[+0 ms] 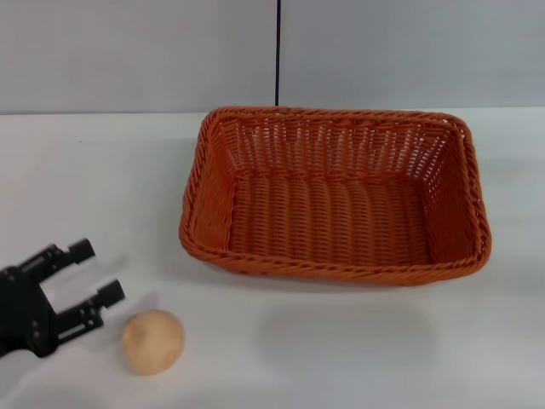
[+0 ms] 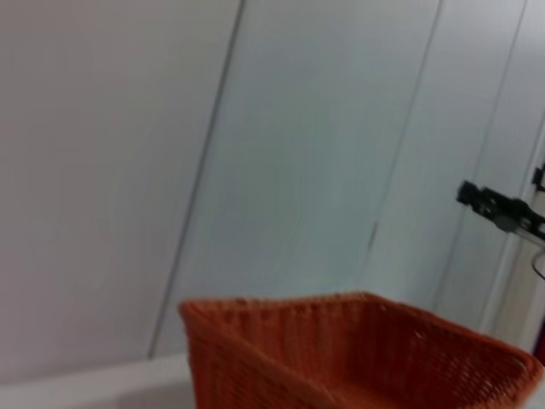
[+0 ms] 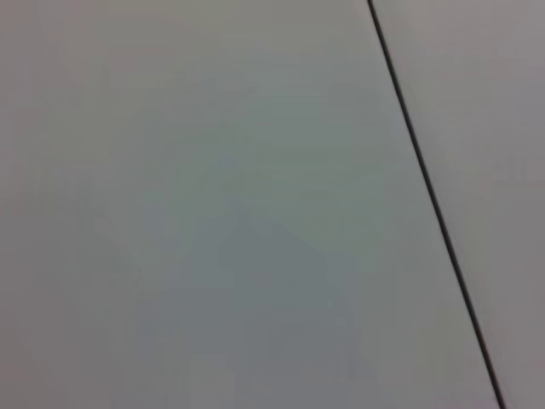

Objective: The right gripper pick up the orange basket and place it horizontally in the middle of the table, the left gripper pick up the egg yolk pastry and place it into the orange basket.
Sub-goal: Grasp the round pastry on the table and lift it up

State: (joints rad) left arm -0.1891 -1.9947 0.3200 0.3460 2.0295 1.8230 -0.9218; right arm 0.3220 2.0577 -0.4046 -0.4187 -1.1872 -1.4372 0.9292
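The orange basket (image 1: 334,194) lies lengthwise across the middle of the white table (image 1: 102,187), open side up and with nothing in it. Its woven side also fills the lower part of the left wrist view (image 2: 358,354). The egg yolk pastry (image 1: 152,342), a small tan ball, rests on the table near the front left, well clear of the basket. My left gripper (image 1: 100,273) is open at the front left, low over the table, its fingertips just left of the pastry and not touching it. The right gripper is out of the head view.
A light grey wall (image 1: 128,51) with a dark vertical seam (image 1: 278,51) stands behind the table. The right wrist view shows only a plain grey surface with a dark line (image 3: 434,204). A dark gripper-like part (image 2: 502,209) shows far off in the left wrist view.
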